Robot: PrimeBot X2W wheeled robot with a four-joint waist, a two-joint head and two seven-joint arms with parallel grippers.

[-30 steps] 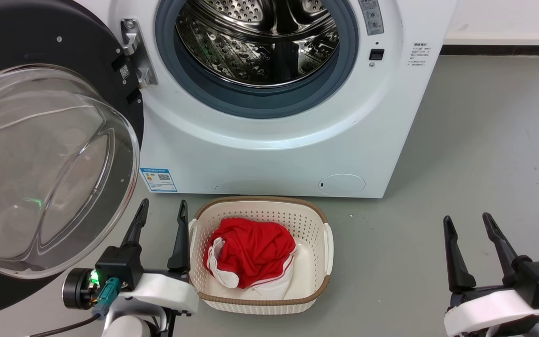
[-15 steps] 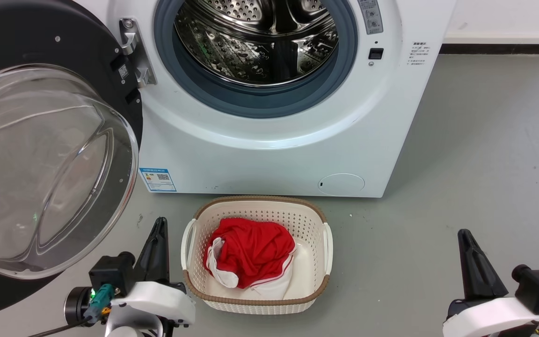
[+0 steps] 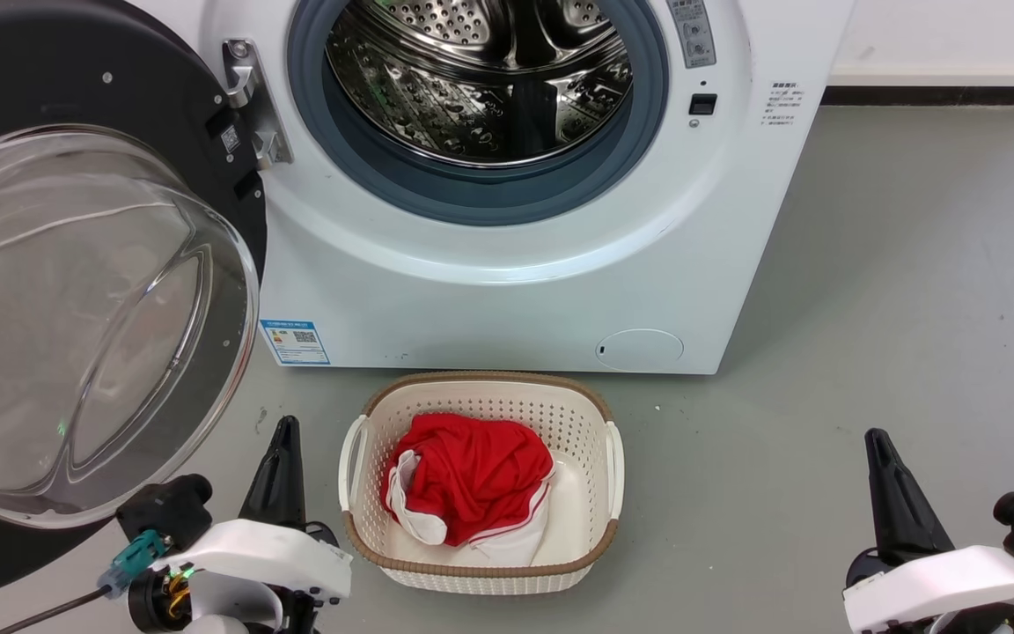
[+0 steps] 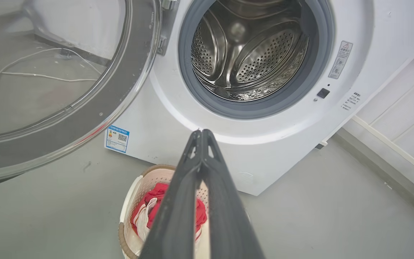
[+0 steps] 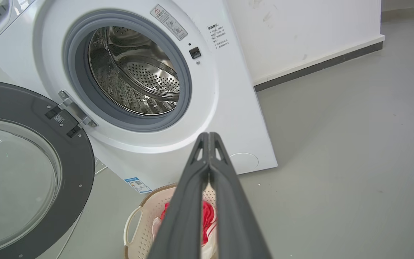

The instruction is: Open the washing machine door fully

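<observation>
Black and glossy, the door [image 3: 93, 308] hangs swung wide to the left of the washer [image 3: 507, 291], well clear of the steel drum [image 3: 481, 79], whose mouth is fully exposed. The left end effector [image 3: 284, 431] and right end effector [image 3: 878, 440] sit near, low over the floor [image 3: 868, 264]. Both have fingers pressed together on nothing, apart from the door. Opening looks done or nearly so; whether the hinge allows more swing I cannot tell. A basket [image 3: 485, 379] sits just before the washer.
</observation>
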